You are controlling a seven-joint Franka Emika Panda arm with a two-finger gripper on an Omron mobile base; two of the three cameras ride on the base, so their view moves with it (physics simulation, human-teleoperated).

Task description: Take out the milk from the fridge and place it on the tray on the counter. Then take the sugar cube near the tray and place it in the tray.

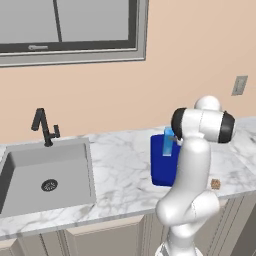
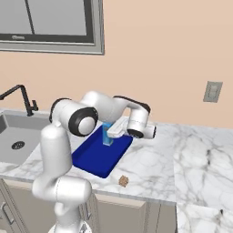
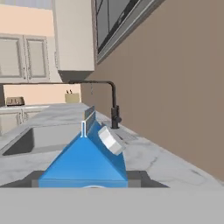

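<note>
White marble counter [image 2: 182, 154] runs under a peach wall, with a grey sink [image 1: 45, 175] and black faucet [image 1: 45, 127] set at its left end. We observe the blue tray [image 2: 98, 157] lying on this counter and the milk [image 2: 108, 134] carton standing upright over the tray's far end. We find the gripper [image 2: 111, 133] clamped on the milk, its fingers on either side of the carton just below the gable top. We note the sugar cube [image 2: 123, 181] resting on the counter just beside the tray's near corner.
</note>
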